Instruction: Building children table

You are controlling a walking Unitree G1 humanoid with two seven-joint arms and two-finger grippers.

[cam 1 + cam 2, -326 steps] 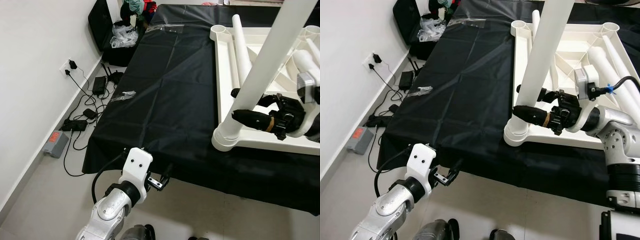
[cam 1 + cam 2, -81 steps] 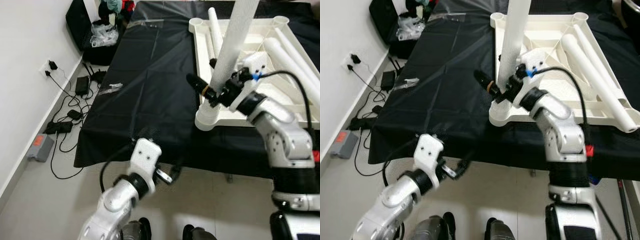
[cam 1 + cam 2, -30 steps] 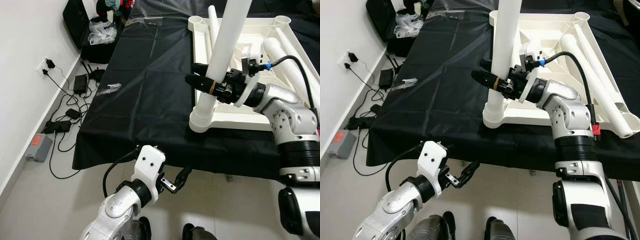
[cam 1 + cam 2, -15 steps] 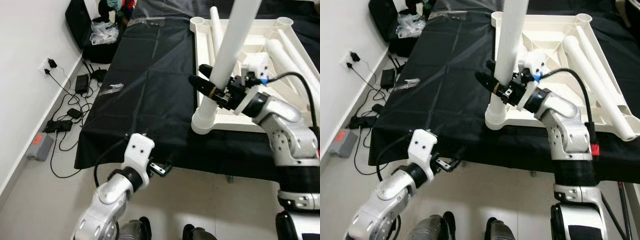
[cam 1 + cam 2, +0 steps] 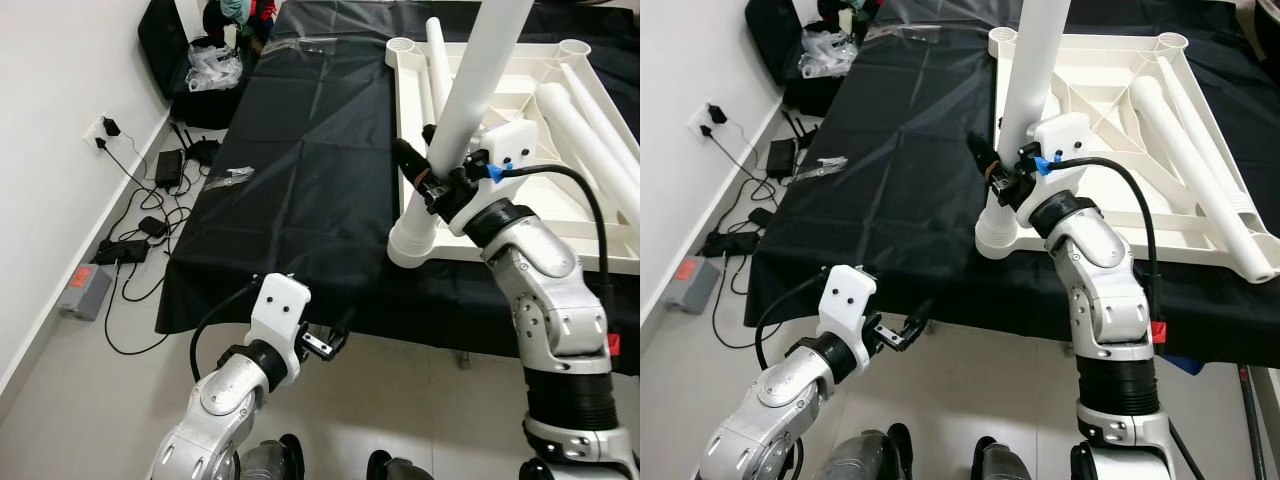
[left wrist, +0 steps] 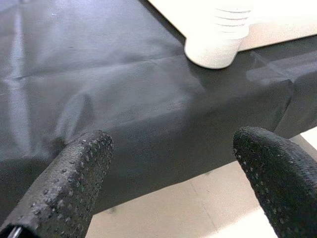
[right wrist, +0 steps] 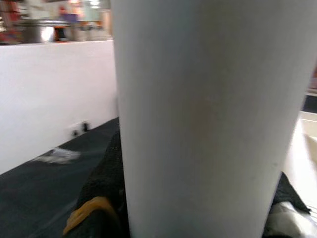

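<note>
White plastic formed the upturned table top (image 5: 520, 150) on the black cloth (image 5: 310, 160), where the right gripper (image 5: 430, 178) clasped the upright table leg (image 5: 465, 110) seated in its near corner socket. Below the table edge, the left gripper (image 5: 335, 343) hung with fingers (image 6: 74, 173) spread wide, holding nothing.

Table leg (image 5: 468, 100) & upturned tabletop (image 5: 1110, 70): smooth white plastic, slight sheen. Black cloth (image 5: 320, 150): thin, creased, faint gloss. Left gripper (image 6: 173, 163) fingers (image 6: 69, 183): black rubber, matt, dotted grip texture. Arms (image 5: 1110, 290): brushed silver metal w/ white plastic covers. Floor (image 5: 100, 400): smooth grey tile.
</note>
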